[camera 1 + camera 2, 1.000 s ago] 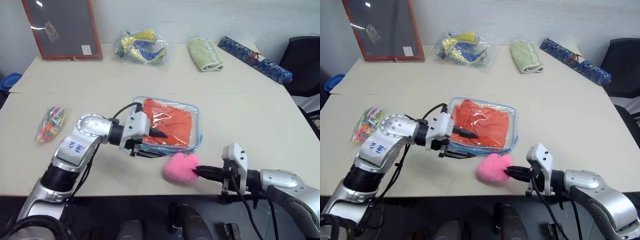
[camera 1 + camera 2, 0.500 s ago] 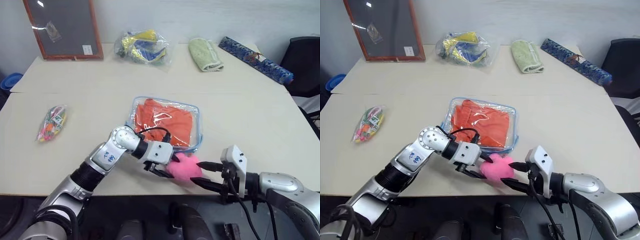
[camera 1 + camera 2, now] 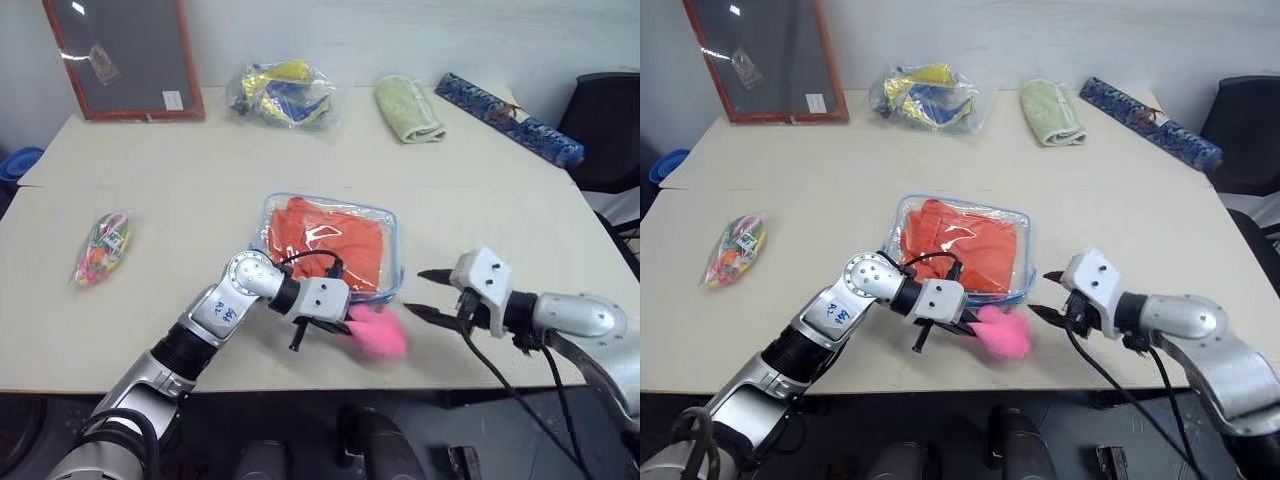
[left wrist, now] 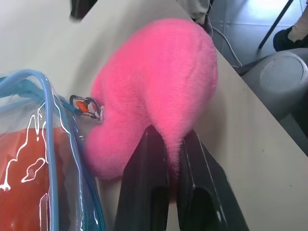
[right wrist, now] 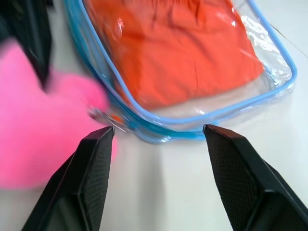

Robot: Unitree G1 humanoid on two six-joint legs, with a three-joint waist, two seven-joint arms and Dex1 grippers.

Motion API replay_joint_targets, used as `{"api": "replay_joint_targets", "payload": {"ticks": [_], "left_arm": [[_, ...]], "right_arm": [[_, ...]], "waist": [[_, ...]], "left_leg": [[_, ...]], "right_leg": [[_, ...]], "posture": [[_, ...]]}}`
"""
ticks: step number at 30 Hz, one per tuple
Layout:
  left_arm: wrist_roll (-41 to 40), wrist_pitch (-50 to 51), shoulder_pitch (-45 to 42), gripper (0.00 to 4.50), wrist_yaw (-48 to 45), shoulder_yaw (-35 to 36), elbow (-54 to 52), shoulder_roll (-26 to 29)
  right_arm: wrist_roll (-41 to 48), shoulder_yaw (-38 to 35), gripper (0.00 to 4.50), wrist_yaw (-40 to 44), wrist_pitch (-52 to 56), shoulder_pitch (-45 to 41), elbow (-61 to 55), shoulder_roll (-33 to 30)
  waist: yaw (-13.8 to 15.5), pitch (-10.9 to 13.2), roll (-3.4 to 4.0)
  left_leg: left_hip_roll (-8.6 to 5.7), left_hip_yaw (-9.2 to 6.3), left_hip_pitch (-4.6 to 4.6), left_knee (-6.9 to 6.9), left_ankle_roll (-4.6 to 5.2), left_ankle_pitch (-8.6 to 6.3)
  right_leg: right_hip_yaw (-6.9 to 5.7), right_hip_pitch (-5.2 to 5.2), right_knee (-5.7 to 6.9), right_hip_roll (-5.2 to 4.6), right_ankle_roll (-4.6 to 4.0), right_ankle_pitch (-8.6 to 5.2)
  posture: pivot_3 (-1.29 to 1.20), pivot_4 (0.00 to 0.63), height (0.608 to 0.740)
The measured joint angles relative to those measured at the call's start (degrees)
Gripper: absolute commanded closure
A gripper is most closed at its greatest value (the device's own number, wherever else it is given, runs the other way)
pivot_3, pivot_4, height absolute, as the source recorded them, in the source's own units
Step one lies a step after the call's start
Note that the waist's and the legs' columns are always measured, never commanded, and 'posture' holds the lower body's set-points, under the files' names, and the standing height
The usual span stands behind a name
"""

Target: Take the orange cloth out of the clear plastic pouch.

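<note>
Pouch point(image 3: 333, 248) lies flat mid-counter point(image 3: 520, 230), orange cloth point(image 3: 335, 240) sealed inside. Left gripper point(image 3: 352, 323) is clenched on the pink pompom point(image 3: 378, 330) at the pouch's near right corner — right gripper point(image 3: 432, 293), released and empty, points at that corner from just right, the nearer free one.
</note>
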Motion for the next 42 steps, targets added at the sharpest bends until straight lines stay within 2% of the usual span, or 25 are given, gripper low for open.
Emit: {"api": "replay_joint_targets", "payload": {"ticks": [5, 11, 14, 20, 30, 39, 41, 42], "left_arm": [[0.76, -0.19, -0.12, 4.49, 1.71, 0.14, 0.29, -0.45], [0.76, -0.08, 0.14, 4.49, 2.4, 0.62, 0.03, 0.08], [0.75, 0.22, 0.44, 4.5, 2.62, 0.83, -0.13, 0.23], [0.74, 0.33, 1.33, 4.5, 3.21, 1.63, -0.45, 0.24], [0.74, 0.82, 1.94, 4.5, 3.85, 1.8, -0.93, 0.23], [0.75, 0.82, 1.93, 4.5, 3.85, 1.81, -0.92, 0.22], [0.75, 0.8, 1.93, 4.5, 3.85, 1.8, -0.91, 0.17], [0.75, 0.79, 1.93, 4.5, 3.85, 1.8, -0.9, 0.17]], "right_arm": [[-8.08, 6.54, 1.42, 0.96, -7.65, -6.96, 9.68, 4.57], [-10.36, 7.0, 1.42, 3.78, -12.11, -9.42, 14.3, 5.29], [-10.41, 6.97, 2.03, 5.71, -13.62, -9.55, 15.19, 5.29], [-11.35, 6.93, 4.11, 7.67, -16.11, -11.4, 17.11, 5.63], [-21.38, 8.95, 4.11, 7.5, -28.98, -13.6, 22.64, 6.22], [-25.89, 9.04, 4.11, 6.24, -38.97, -15.49, 25.6, 6.95], [-26.22, 9.07, 4.48, 6.17, -39.99, -15.76, 25.91, 7.04], [-26.24, 9.07, 4.49, 6.24, -40.18, -15.79, 26.01, 7.09]], "waist": [[-0.05, 0.0, 0.0], [-0.03, 0.0, 0.0], [-0.04, 0.0, 0.0], [-0.18, 0.0, 0.01], [-0.17, 0.0, 0.01], [-0.22, 0.0, 0.01], [-0.18, 0.0, 0.01], [-0.18, 0.0, 0.01]], "left_leg": [[0.03, 0.02, 0.0, 0.0, 0.02, 0.03], [0.05, 0.0, -0.01, 0.01, 0.01, 0.03], [0.05, 0.0, 0.0, 0.01, 0.01, 0.03], [0.06, 0.02, 0.02, 0.01, 0.0, 0.04], [0.05, 0.04, 0.03, 0.01, -0.02, 0.05], [0.05, 0.05, 0.04, 0.01, -0.03, 0.06], [0.05, 0.04, 0.04, 0.01, -0.04, 0.06], [0.05, 0.04, 0.04, 0.01, -0.04, 0.06]], "right_leg": [[-0.01, 0.0, -0.01, -0.05, 0.03, 0.03], [-0.08, 0.0, -0.01, -0.07, 0.02, 0.03], [-0.09, 0.01, -0.01, -0.08, 0.02, 0.03], [-0.08, 0.01, 0.03, -0.08, 0.01, 0.03], [-0.08, 0.01, 0.05, -0.1, 0.01, 0.03], [-0.08, 0.01, 0.07, -0.11, 0.01, 0.03], [-0.08, 0.01, 0.06, -0.11, 0.01, 0.03], [-0.07, 0.01, 0.07, -0.11, 0.01, 0.03]], "posture": [[0.0, 0.15, 0.74], [0.0, 0.15, 0.74], [0.0, 0.15, 0.74], [0.0, 0.15, 0.74], [0.0, 0.15, 0.74], [0.0, 0.15, 0.74], [0.0, 0.15, 0.74], [0.0, 0.15, 0.74]]}}
